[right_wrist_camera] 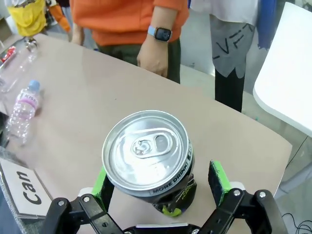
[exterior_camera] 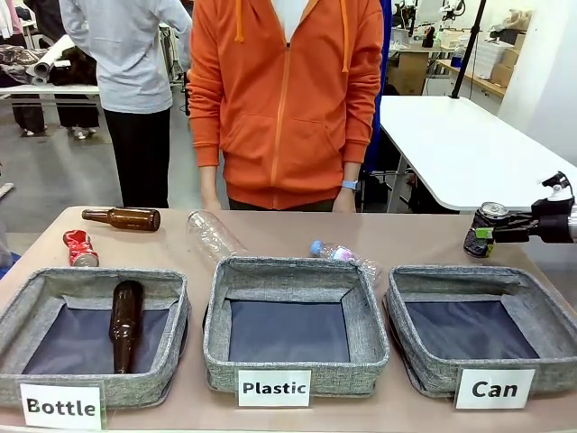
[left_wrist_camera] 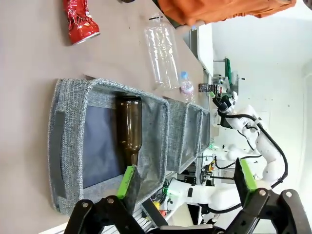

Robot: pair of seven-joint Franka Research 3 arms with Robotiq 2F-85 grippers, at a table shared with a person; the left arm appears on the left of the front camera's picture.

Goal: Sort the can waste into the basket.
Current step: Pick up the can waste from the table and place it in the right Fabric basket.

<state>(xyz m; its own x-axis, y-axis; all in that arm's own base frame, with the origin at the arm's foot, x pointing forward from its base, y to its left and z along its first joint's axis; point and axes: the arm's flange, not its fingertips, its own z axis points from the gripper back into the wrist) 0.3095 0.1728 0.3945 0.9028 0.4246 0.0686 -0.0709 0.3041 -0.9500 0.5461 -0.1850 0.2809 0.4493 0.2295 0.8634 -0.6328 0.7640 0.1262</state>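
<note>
Right gripper (right_wrist_camera: pixel 159 174) is out at the far right of the table (exterior_camera: pixel 279 230), its fingers either side of the black can (exterior_camera: pixel 485 225), silver top up and the can leaning a touch; a sliver of table shows between the can and one green pad (right_wrist_camera: pixel 218 176), so it is not clamped, the fingers are just bracketing it. The can sits just beyond the far rim of the Can basket (exterior_camera: pixel 424 372), which shows only its dark lining. Over on the left, the left gripper (left_wrist_camera: pixel 186 178) hangs with its fingers spread wide and nothing between them, by the Bottle basket (exterior_camera: pixel 95 275), where a brown bottle (exterior_camera: pixel 124 323) lies inside. Just beyond that basket's far left corner lies the red crushed can (exterior_camera: pixel 79 248) on the table, and farther back a second brown bottle (exterior_camera: pixel 122 217) lies on its side. A clear plastic bottle (exterior_camera: pixel 215 236) and a small bottle with a pink label (exterior_camera: pixel 343 254) lie beyond the Plastic basket (exterior_camera: pixel 293 271) in the middle. At the far edge stands a person in an orange hoodie (exterior_camera: pixel 284 99), arms down at the sides
</note>
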